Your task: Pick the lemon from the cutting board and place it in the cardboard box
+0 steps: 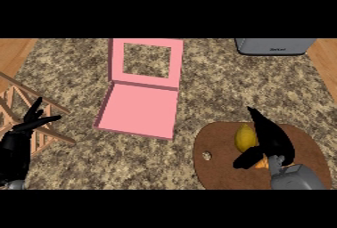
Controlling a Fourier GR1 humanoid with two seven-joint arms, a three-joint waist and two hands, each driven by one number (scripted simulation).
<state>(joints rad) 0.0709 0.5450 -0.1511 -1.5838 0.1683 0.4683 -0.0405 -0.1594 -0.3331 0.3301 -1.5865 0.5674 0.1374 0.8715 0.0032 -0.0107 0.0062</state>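
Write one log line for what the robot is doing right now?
right robot hand: open, at lemon | lemon: on cutting board | box: open | left robot hand: resting

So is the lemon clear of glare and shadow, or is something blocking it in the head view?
Head view: even light, no glare; the lemon reads clearly on its left side, its right side is hidden by the right hand; no strong shadows on the cutting board.

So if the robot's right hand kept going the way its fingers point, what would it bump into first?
Probably nothing soon. The right hand points up-left past the lemon, which sits beside it on the cutting board. Beyond looks like bare counter, though depth is unclear.
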